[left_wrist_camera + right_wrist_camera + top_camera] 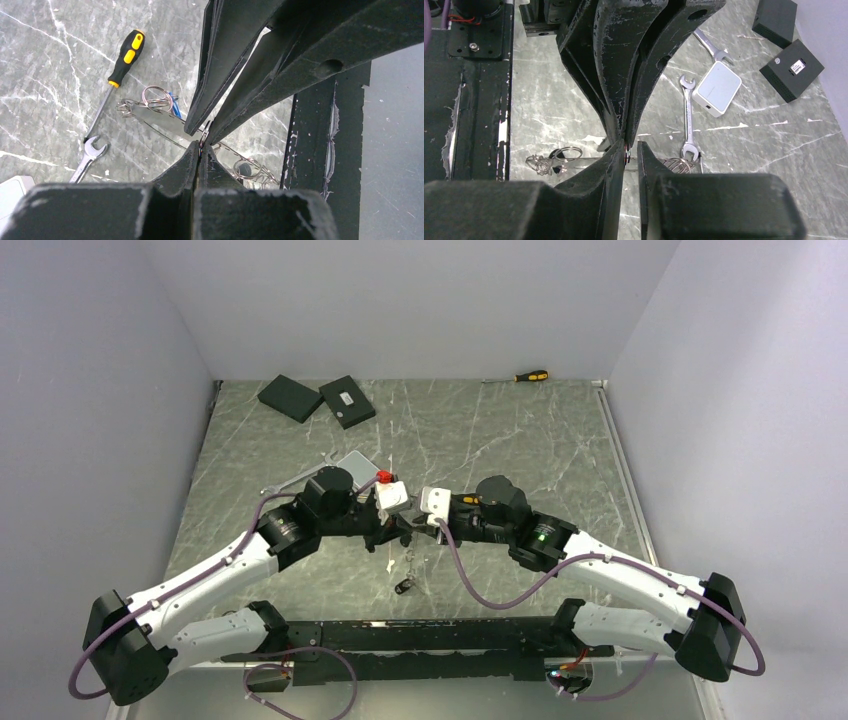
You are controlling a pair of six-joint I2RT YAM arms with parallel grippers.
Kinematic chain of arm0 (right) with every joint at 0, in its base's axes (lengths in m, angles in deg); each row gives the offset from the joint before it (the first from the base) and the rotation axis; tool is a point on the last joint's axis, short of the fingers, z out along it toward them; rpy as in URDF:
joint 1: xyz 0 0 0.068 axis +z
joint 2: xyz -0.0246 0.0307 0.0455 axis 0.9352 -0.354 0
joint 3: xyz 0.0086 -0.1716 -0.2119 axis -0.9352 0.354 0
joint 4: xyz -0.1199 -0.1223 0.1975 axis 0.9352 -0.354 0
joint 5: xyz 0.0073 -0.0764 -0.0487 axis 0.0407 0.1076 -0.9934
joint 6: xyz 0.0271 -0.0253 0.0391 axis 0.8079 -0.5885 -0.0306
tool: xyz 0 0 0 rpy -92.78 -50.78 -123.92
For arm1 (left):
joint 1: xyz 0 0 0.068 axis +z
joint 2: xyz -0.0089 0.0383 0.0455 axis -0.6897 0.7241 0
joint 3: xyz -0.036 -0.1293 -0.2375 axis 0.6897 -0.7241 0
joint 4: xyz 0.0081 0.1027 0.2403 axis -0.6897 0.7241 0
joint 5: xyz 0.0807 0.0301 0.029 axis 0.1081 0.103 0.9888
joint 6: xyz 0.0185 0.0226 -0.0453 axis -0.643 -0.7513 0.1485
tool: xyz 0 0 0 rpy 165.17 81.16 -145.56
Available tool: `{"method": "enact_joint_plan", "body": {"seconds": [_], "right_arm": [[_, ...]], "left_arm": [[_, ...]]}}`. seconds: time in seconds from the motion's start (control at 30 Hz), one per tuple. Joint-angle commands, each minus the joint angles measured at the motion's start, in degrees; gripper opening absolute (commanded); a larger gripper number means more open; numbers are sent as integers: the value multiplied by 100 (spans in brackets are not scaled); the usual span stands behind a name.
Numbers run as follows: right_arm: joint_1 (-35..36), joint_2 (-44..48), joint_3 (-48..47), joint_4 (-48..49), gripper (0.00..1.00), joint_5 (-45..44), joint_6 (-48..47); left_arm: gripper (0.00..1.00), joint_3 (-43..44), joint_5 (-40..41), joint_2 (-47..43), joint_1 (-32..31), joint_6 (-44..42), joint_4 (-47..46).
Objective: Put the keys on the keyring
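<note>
Pinched shut on the keyring (589, 159) mid-tabletop (500, 430), by the left gripper (200, 147) from 9 o'clock, with the right gripper (628, 150) part open at 3 o'clock. Edge-on, largely hidden, hard to trace. Impossible to count the keys (160, 100), bunched just beside at 6 o'clock.

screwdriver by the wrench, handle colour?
Screwdriver handle: black with yellow-orange patches. Left wrist view shows it best.

Left fingers (176, 172) clamped and right fingers (605, 175) part open, tip-to-tip.
</note>
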Motion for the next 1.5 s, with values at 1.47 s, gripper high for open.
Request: {"method": "enact_joint_plan", "body": {"seconds": [1.47], "right_arm": [[-17,140,54,293,0,75,59]], "left_arm": [[10,127,-167,-335,-7,85,-365]]}}
